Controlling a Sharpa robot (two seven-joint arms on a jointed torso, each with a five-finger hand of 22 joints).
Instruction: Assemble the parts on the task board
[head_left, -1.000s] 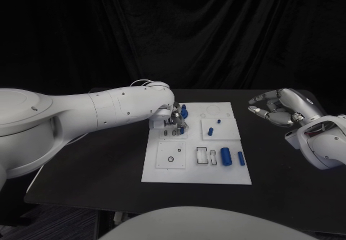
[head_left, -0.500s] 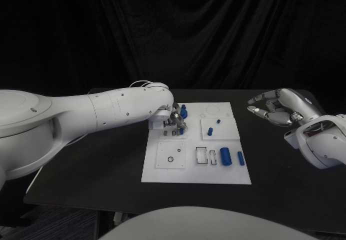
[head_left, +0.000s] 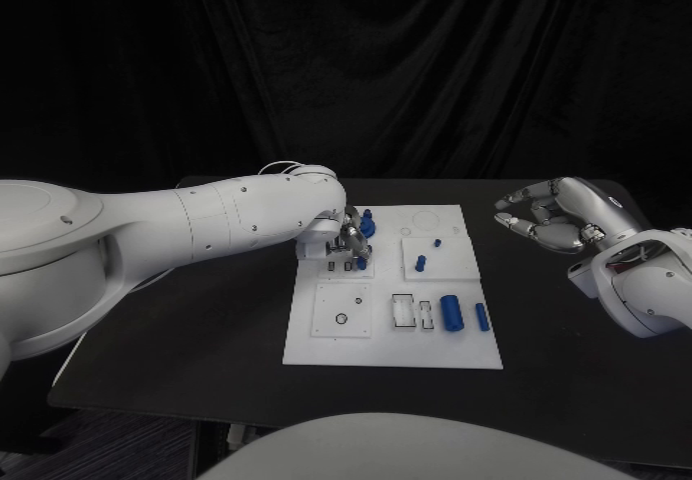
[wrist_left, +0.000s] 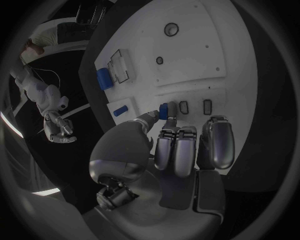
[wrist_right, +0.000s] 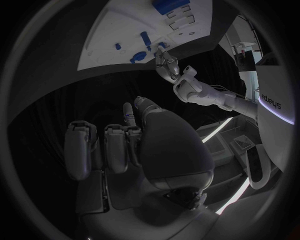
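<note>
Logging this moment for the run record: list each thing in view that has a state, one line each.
left hand: over the task board's far left corner, fingertips pinching a small blue part
right hand: off the board, above the table, fingers curled, holding nothing
task board: flat on the table
large blue cylinder: lying on the board

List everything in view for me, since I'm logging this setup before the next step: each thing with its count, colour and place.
Task board: one, white, middle of the black table.
Table: one, black, under the board.
Large cylinder: one, blue, lying on the board's near right part.
Slim part: one, blue, lying just right of the large cylinder.
Small parts: two visible, blue, on the board's far right panel.
Part at left fingertips: one, blue, far left of the board.
Left hand: one, silver, pinches that blue part.
Right hand: one, silver, fingers curled, above the table right of the board.
</note>
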